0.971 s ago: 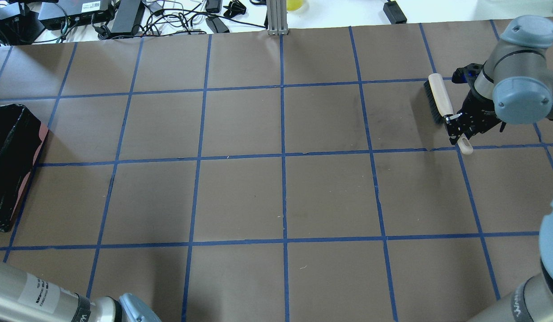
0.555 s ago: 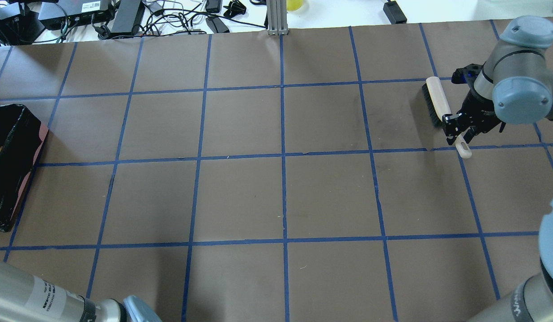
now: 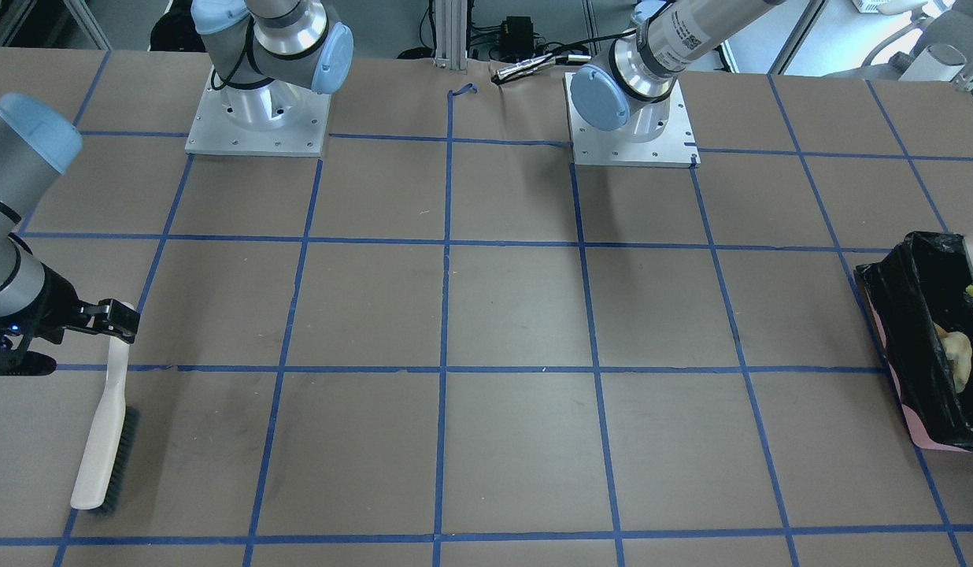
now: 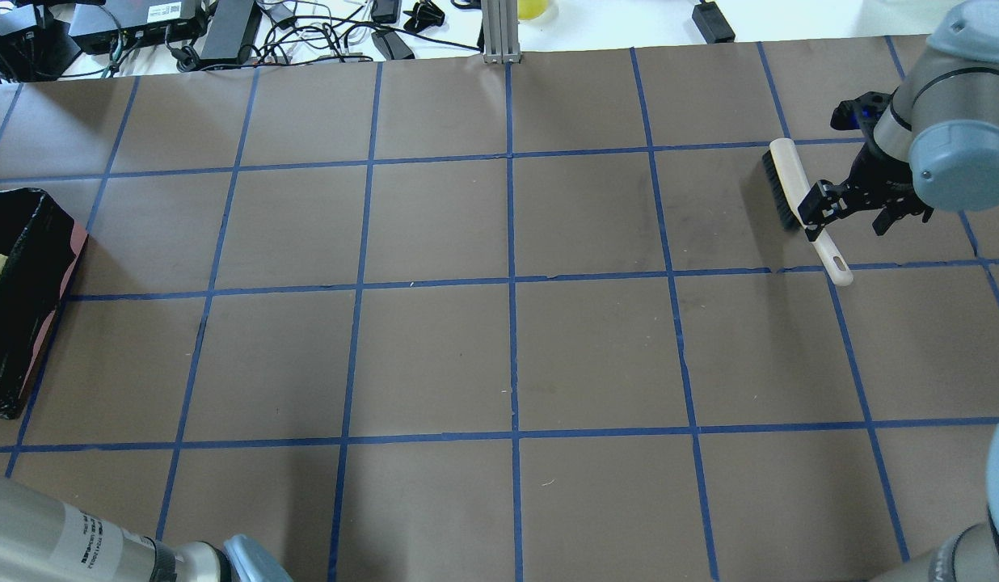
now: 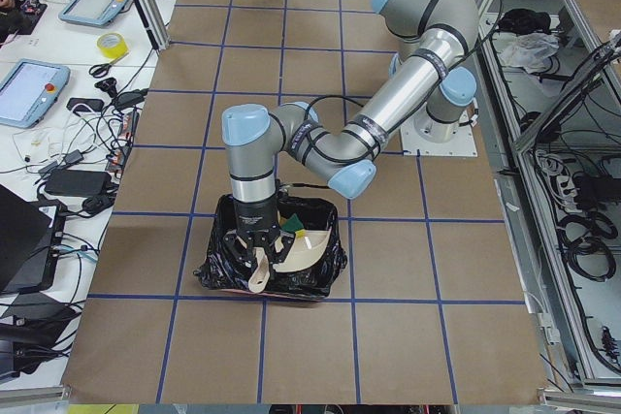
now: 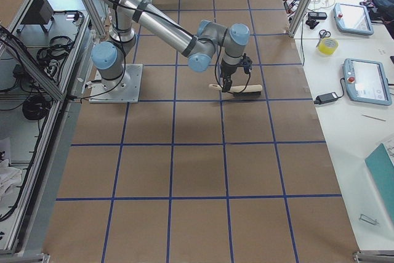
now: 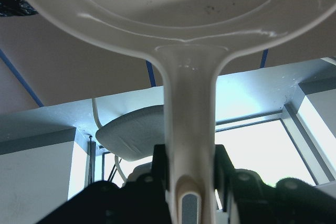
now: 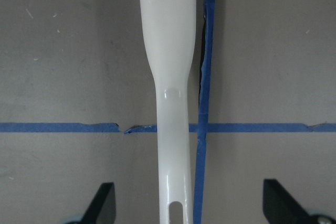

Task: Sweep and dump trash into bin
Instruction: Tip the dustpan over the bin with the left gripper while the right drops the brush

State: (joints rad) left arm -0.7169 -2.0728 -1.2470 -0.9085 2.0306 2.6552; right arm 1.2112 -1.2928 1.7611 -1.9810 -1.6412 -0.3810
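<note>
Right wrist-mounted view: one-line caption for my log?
Open right gripper straddling, not touching, the white brush handle lying on the brown table across a blue tape crossing.

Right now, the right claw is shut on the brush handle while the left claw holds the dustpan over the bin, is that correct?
Not quite: the right claw is open, its fingers clear of the brush handle, as the right wrist view shows. The left claw does hold the dustpan over the bin.

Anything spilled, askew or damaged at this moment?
No spill visible: some trash sits within the bin, and some is still at the dustpan held by the left end effector. The brush is set down, the right end effector open around its handle. Only blemish: a small tear in the blue tape beside that handle.
</note>
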